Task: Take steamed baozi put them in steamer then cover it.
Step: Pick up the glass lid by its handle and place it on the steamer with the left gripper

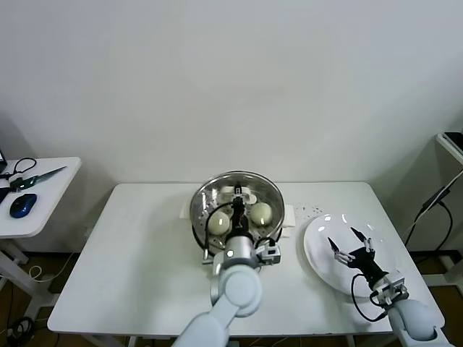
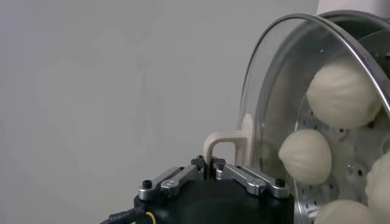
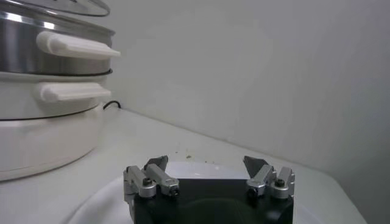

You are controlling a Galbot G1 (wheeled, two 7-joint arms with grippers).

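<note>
On the white table [image 1: 145, 253], the shiny round steel steamer [image 1: 199, 210] holds the cream-white round baozi [image 1: 260, 212]. The left claw [image 2: 213, 165] pinches the clear glass cover's [image 2: 274, 91] handle above it; tilted release might seat it crooked. The right claw [image 1: 347, 241] hangs spread over the plate [image 1: 318, 260].

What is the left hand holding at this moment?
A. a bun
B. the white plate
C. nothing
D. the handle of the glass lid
D. In the left wrist view the left hand is closed on the white handle of the glass lid, which sits over the steamer with the buns seen through it. The right hand is open above the white plate.
</note>
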